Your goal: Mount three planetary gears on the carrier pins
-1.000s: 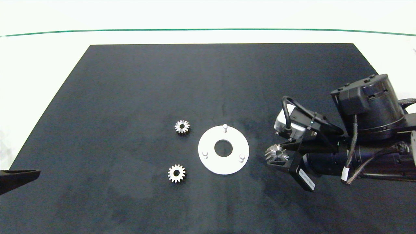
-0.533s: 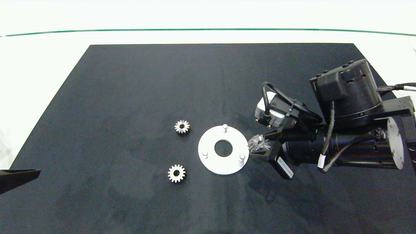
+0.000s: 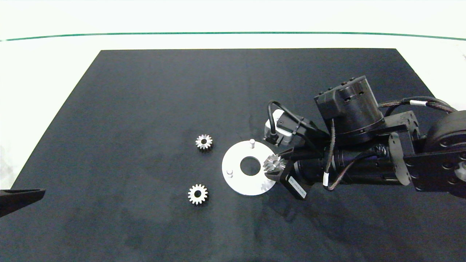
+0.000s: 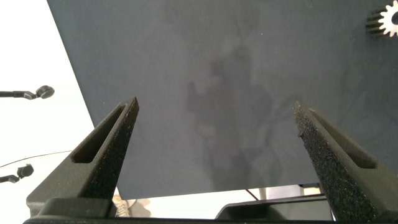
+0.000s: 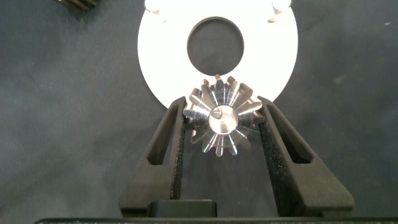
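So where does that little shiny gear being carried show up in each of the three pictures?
Head view: the held gear sits right of centre, over the white disc's right side, clamped in the right end effector.
Left wrist view: not in it; only a loose gear on the mat shows at one corner.
Right wrist view: the held gear is at centre, between the two fingers.
Shared landmark: the white disc with its centre hole, in the head and right wrist views.

My head camera looks down at a slant on the black mat (image 3: pixel 145 109). My right wrist camera faces 9 o'clock, close over the white disc (image 5: pixel 273 56), which both views share.
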`<state>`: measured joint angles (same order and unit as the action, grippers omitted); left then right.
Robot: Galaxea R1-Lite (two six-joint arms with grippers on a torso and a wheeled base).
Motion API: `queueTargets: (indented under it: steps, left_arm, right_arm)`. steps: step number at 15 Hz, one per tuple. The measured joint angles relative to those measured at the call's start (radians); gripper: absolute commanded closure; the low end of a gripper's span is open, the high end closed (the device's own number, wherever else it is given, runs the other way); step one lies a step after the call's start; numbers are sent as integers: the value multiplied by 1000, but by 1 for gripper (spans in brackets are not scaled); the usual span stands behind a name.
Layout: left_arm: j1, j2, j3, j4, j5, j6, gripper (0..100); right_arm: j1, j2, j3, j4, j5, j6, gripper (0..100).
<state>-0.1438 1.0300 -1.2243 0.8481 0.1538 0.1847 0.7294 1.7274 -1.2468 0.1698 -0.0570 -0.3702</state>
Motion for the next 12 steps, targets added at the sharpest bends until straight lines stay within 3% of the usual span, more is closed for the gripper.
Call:
queueTargets:
  steps: [12]
  left_arm:
    - [0,-3,0,0,0,1,0]
  right_arm:
    - [4,18,13,4,-4,0,69]
